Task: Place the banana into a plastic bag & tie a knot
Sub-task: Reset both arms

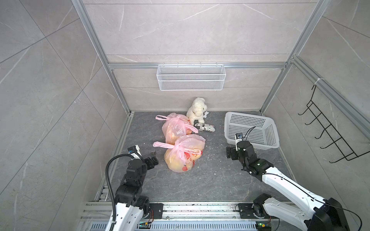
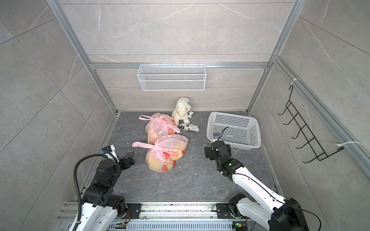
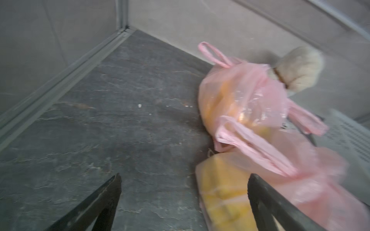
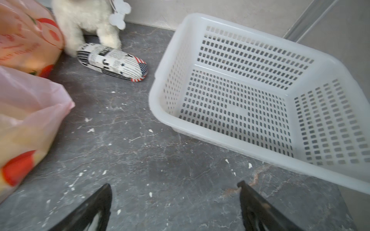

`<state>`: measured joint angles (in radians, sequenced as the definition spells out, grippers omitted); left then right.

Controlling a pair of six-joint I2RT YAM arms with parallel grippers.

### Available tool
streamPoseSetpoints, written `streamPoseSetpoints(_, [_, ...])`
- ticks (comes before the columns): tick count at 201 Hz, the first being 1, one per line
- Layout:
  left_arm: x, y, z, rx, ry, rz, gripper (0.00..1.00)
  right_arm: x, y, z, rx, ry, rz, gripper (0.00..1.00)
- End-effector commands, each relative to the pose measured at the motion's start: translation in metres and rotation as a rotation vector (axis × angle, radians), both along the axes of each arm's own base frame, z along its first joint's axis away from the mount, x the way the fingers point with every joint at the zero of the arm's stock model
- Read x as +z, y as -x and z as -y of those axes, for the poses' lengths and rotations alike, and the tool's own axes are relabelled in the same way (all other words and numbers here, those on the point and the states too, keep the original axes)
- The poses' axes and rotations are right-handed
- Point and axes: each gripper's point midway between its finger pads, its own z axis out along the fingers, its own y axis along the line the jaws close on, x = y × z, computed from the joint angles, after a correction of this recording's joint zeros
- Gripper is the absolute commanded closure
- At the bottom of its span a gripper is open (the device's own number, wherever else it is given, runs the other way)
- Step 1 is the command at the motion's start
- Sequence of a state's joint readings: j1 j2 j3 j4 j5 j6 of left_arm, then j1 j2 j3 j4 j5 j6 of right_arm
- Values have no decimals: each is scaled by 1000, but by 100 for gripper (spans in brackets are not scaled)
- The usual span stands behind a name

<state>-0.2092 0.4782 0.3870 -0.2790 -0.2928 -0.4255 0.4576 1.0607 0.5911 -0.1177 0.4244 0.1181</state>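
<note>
Two pink plastic bags lie knotted on the dark floor in both top views: a near bag (image 1: 184, 154) (image 2: 166, 154) and a far bag (image 1: 175, 128) (image 2: 159, 127). Yellow banana (image 3: 220, 192) shows through the near bag's film in the left wrist view. My left gripper (image 1: 154, 158) (image 3: 185, 177) hangs open just left of the near bag, one finger close beside it, holding nothing. My right gripper (image 1: 230, 153) (image 4: 174, 184) stands open over bare floor between the near bag (image 4: 26, 120) and the basket.
A white plastic basket (image 1: 246, 114) (image 4: 260, 140) sits at the right, just beyond my right wrist. A white plush dog (image 1: 197, 110) and a newsprint-patterned case (image 1: 205, 127) lie to the right of the far bag. A wire basket (image 1: 191, 77) hangs on the back wall, a black hook rack (image 1: 328, 136) on the right wall.
</note>
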Motion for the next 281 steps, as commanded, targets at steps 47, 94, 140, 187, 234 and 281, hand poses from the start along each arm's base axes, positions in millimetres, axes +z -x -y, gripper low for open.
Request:
streamPoseSetpoints(47, [-7,-81,-22,54,-433,47,0,-45,-27,34,-103,11,76,0])
streamPoseSetpoints(94, [-43,-103,-14,-61,-392,81,0,-38,-52,42,-70,-29,157,0])
streamPoseSetpoints(140, [-73,-128,-16,-170,-337,110,0,-47,-75,47,2,-111,214,0])
streamPoseSetpoints(187, [-75,-130,-28,-117,-320,61,0,-52,-72,47,46,-144,255,0])
streamPoseSetpoints(234, [-77,-131,-36,-70,-316,39,0,-51,-72,46,45,-143,263,0])
streamPoseSetpoints(281, [-76,-130,-36,-69,-318,41,0,-50,-72,45,53,-143,267,1])
